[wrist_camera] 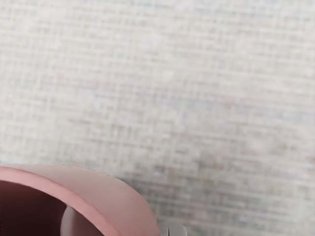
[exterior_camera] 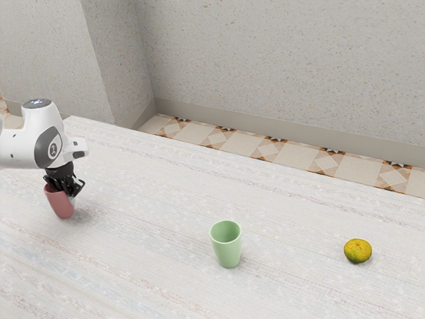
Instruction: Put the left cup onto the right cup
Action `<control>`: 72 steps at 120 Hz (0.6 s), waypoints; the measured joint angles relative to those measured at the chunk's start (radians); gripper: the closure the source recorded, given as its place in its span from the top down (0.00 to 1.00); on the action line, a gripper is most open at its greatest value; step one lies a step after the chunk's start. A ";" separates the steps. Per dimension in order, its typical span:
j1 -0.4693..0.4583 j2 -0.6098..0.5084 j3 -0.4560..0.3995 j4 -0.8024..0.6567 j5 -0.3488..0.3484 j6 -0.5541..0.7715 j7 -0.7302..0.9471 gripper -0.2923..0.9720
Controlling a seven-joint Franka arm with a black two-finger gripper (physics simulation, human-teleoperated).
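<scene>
- The arm (exterior_camera: 32, 141) comes in at the exterior view's left, its white wrist bent down over the surface (exterior_camera: 166, 199).
- The claw (exterior_camera: 64, 189) is clenched on the pink cup (exterior_camera: 61, 206), with the black fingers gripping its rim from above.
- The pink cup is tilted, its mouth leaning toward the exterior view's left and its base swung toward the right.
- It sits close to the surface's left edge in the exterior view. A faint shadow lies just beside its base, and I cannot tell whether the base touches the surface.
- In the wrist view the pink cup (wrist_camera: 101, 196) shows as a curved rim and inner wall directly under the hand, with pale woven-looking surface (wrist_camera: 172, 88) beyond it.
- The green cup (exterior_camera: 226, 244) stands upright, mouth up, around the middle of the surface and nearer its front edge. It is well apart from the pink cup.
- An orange (exterior_camera: 358, 250) lies on the surface toward the exterior view's right edge, apart from the green cup and about level with it.
- The three things form a loose row across the surface: pink cup, green cup, orange.
- Behind the surface's far edge runs a strip of patterned tile floor (exterior_camera: 299, 156), and above it a speckled grey wall (exterior_camera: 299, 60).
</scene>
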 joint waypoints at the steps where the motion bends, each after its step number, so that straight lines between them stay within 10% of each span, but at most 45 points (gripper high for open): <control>1: 0.000 0.000 0.000 0.000 0.000 0.000 0.000 0.18; 72: -0.004 -0.163 -0.259 0.128 0.027 -0.203 -0.019 0.17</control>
